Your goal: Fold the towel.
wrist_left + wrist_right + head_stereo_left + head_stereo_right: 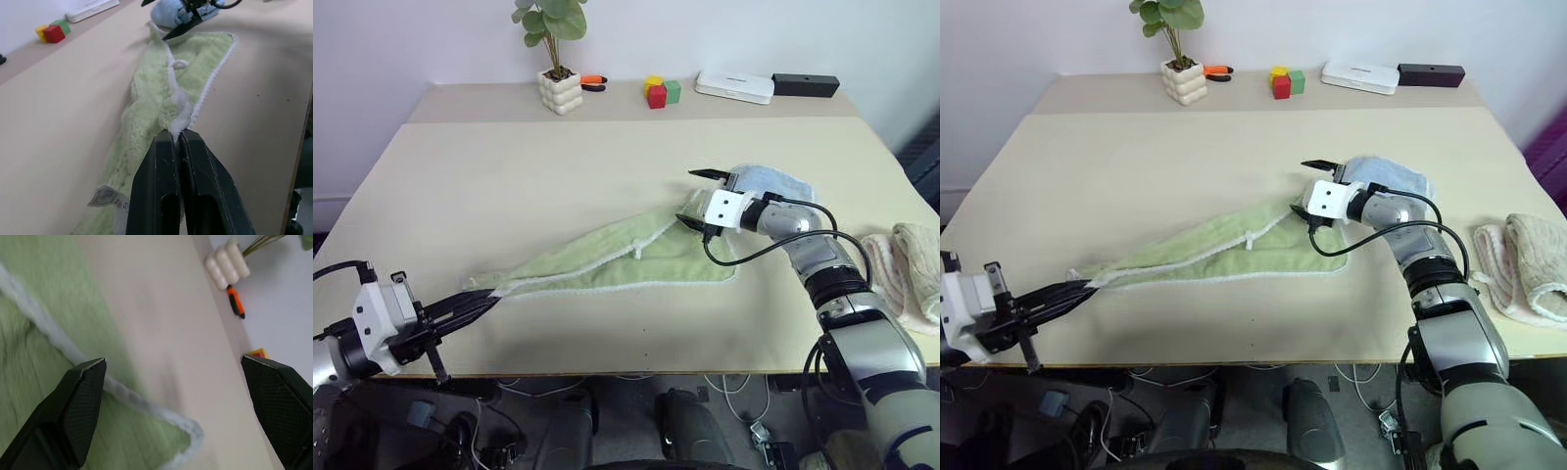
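The light green towel [626, 259] lies pulled out long across the table [509, 176], narrowing toward its near left end. My left gripper [485, 297] is shut on that narrow end, and the left wrist view has the white edging pinched between its fingers [166, 161]. The small white loop [179, 63] lies along the edge. My right gripper [688, 196] stands open, its jaws wide apart, just over the towel's far right corner [146, 440] with nothing between them.
A folded light blue towel [781, 184] lies right behind the right gripper. A cream towel [906, 269] sits at the table's right edge. Along the back are a potted plant [560, 90], an orange-handled tool [594, 81], coloured blocks [659, 93], a white box [734, 86] and a black box [806, 84].
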Available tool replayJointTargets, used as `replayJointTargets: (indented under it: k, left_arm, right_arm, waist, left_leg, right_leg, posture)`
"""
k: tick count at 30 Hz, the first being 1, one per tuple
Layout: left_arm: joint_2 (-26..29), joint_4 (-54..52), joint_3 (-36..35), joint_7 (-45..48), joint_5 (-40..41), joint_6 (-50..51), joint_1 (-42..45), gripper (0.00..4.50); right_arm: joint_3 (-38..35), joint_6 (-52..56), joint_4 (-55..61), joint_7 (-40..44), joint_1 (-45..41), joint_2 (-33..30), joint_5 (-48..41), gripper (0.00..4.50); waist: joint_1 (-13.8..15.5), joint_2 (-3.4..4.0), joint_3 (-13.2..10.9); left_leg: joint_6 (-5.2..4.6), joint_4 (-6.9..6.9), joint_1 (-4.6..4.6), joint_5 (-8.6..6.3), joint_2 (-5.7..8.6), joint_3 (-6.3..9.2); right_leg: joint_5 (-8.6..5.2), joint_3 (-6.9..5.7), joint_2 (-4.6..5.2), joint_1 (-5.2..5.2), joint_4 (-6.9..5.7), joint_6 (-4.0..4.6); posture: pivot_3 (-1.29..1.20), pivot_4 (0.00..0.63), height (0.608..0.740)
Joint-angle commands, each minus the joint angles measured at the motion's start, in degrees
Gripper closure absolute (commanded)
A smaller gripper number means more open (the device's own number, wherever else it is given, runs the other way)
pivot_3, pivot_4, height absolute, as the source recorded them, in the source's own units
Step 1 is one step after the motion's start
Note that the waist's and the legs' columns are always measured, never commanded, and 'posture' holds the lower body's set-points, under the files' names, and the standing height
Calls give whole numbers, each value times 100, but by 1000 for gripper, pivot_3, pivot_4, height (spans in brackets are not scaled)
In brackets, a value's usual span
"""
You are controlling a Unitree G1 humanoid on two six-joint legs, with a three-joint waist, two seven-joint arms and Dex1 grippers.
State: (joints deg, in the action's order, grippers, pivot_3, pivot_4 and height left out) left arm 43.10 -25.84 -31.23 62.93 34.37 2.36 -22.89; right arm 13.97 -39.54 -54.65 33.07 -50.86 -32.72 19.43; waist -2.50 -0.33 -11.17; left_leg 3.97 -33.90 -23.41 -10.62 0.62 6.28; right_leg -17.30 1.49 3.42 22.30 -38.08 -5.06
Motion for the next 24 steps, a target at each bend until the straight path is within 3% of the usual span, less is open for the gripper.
replayJointTargets:
  k: [1,8,19,24]
  left_arm:
    - [-29,-259,-207,-67,69,-19,-77,4423]
    - [-162,-284,-228,-36,4,-154,-365,4423]
    - [-266,-389,-214,-65,-51,-280,-585,4423]
    - [-312,-443,-225,-62,-61,-316,-712,4423]
  right_arm:
    - [36,-272,-290,-303,-396,-218,217,0]
    - [601,-629,-992,-1136,-1093,-512,1157,0]
    - [1698,-788,-1482,-2470,-1551,-299,2483,0]
    - [1798,-715,-1696,-2735,-1713,-41,2550,0]
  waist:
    - [-6,0,0]
    - [-21,0,0]
    - [-12,0,0]
    - [-24,0,0]
  left_leg:
    - [0,0,0,0,0,-1]
    - [0,3,0,0,0,-3]
    - [0,3,0,0,0,-4]
    - [0,3,0,0,0,-4]
  right_leg:
    - [0,1,0,0,0,0]
    - [-1,2,-2,4,0,3]
    - [0,8,-3,6,0,4]
    - [0,8,-4,6,0,5]
  posture:
    - [0,150,740]
    - [0,150,740]
    - [0,150,740]
    - [0,150,740]
